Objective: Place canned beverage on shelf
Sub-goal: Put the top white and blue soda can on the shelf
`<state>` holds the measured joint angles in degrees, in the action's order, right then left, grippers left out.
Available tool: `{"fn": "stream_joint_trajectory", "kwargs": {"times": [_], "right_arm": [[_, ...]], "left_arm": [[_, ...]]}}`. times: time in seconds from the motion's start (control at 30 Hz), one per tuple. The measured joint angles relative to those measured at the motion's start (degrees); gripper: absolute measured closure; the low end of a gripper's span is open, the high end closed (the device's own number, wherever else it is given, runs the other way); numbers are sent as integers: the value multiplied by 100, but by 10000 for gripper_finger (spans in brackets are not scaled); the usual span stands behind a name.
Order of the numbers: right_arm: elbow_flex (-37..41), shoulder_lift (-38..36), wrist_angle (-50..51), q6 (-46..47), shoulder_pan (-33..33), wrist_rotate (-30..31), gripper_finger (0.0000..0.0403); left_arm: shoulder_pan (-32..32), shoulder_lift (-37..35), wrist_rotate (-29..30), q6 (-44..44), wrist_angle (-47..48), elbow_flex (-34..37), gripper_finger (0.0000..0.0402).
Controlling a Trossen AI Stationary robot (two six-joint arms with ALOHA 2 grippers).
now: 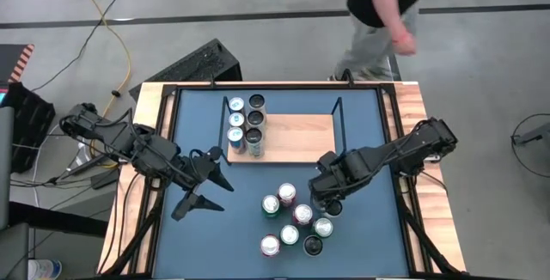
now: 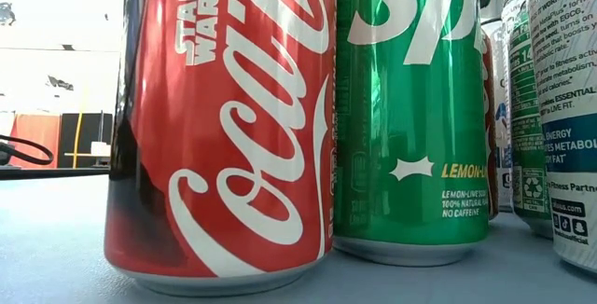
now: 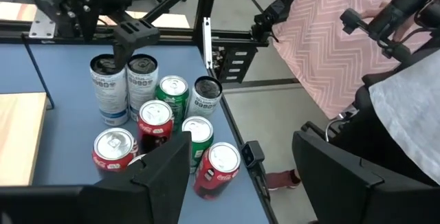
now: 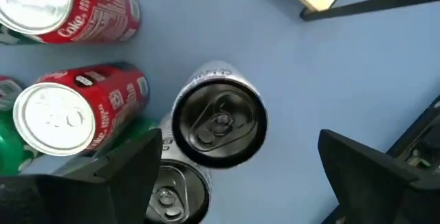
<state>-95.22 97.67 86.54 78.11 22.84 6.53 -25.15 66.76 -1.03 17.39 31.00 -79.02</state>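
Light-wood shelf [image 1: 292, 138] with thin black wire rails, six cans standing at one end. Right gripper [image 4: 237, 165] above a black-topped white can [image 4: 218, 124] on the table, fingers spread wide around it. Left gripper [image 1: 204, 187] beside the shelf, fingers apart, holding nothing.

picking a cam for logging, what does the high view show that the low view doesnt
Only the high view shows the shelf with six cans along its left end, both arms, the open left gripper off the shelf's left corner, the open right gripper above the can cluster, and a person beyond the table. Only the low view shows labels: a red cola can beside a green lemon-lime can. Both show the cluster standing on the blue table.
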Motion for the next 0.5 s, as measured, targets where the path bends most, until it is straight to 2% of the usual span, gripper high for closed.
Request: {"fn": "stream_joint_trajectory", "kwargs": {"times": [0.5], "right_arm": [[116, 17, -76, 5, -47, 156, 30]], "left_arm": [[0, 0, 102, -9, 62, 2, 163]]}}
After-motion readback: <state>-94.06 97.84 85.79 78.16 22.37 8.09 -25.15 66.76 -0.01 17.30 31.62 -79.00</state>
